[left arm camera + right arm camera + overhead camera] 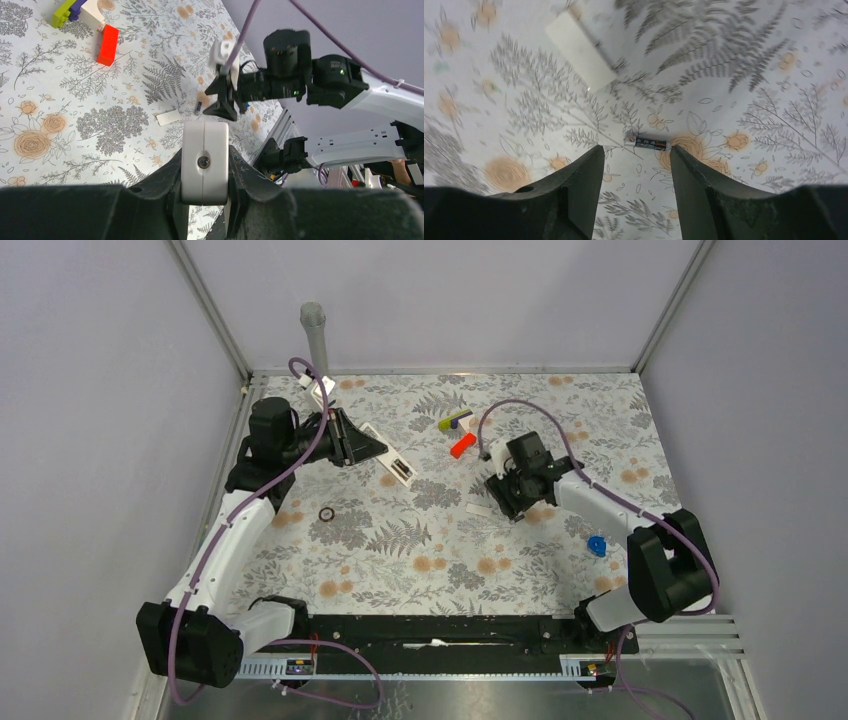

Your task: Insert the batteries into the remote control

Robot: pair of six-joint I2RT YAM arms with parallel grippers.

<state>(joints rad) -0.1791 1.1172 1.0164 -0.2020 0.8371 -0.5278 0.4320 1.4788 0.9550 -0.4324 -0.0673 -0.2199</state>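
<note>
The white remote control (398,468) is clamped between the fingers of my left gripper (372,447), which is shut on it at the back left. In the left wrist view its end face (204,145) fills the gap between the jaws. One small dark battery (650,144) lies flat on the patterned table, just beyond the tips of my right gripper (635,150). That gripper is open, with nothing between its fingers. From the left wrist view, the right gripper (222,106) hovers low over the same battery (198,106).
A small white flat cover piece (480,510) lies left of the right gripper. Red (462,447) and green-purple blocks (455,422) sit behind it. A blue piece (597,545) is at the right, a dark ring (326,514) at centre left, and a grey post (314,330) at the back.
</note>
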